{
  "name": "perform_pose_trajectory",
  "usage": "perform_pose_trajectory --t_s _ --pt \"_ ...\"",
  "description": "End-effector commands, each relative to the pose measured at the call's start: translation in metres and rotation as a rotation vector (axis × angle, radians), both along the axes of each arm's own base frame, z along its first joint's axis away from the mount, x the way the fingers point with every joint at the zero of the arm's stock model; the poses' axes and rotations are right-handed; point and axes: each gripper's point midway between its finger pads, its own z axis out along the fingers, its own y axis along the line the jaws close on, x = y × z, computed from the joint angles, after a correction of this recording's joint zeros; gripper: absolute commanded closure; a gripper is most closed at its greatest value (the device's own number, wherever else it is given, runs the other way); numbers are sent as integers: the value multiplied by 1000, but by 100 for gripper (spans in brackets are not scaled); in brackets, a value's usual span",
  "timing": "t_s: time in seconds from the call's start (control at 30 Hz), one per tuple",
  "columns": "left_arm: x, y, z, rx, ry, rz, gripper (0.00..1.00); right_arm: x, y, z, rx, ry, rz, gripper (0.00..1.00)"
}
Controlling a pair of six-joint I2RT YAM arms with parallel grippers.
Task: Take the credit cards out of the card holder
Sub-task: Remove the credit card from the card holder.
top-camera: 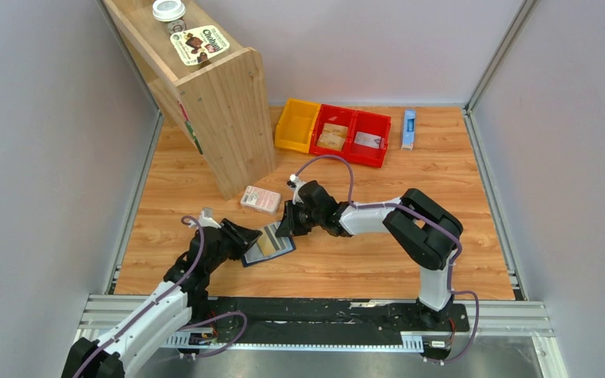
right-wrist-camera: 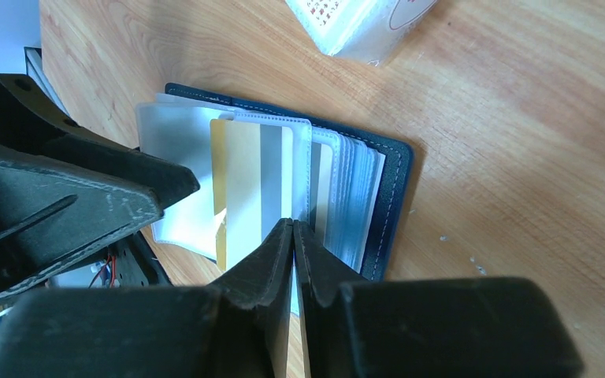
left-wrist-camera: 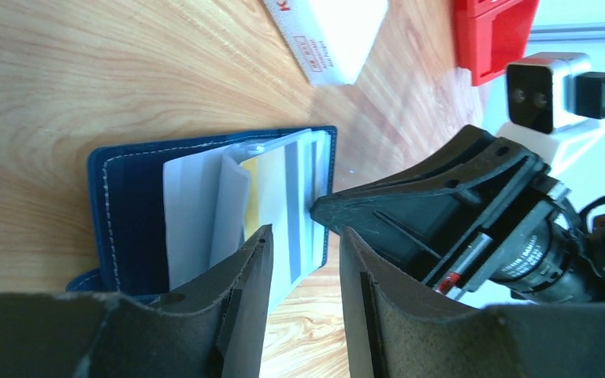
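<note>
Navy and soft like leather, the card holder (top-camera: 269, 243) lies spread open on the wooden table (top-camera: 378, 260), between my two arms. My left pincer (left-wrist-camera: 306, 236) hangs at its left side, jaws apart, with nothing between them. My right pincer (right-wrist-camera: 293, 224) is pinched almost flat on the edge of a clear sleeve (right-wrist-camera: 295, 157) in the fan of pockets. A tan-yellow credit card (right-wrist-camera: 240, 181) with a grey stripe shows through that sleeve. A pink-and-white packet (top-camera: 260, 199) lies just beyond the holder, well short of the red bins (top-camera: 352, 134) and the yellow bin (top-camera: 297, 124) by the far wall.
</note>
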Motion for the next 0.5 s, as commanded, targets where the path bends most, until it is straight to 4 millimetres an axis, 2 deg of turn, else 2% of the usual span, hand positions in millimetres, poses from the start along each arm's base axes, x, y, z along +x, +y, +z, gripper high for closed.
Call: perform_pose_trajectory --t_s 0.0,0.17,0.47 --pt "-18 9 -48 52 93 -5 55 -6 -41 -55 -203 52 -42 87" --pt "-23 12 -62 71 157 4 55 -5 -40 -54 -199 50 -45 87" --pt "-16 8 -55 62 108 -9 55 -6 -40 -54 -198 53 -42 87"
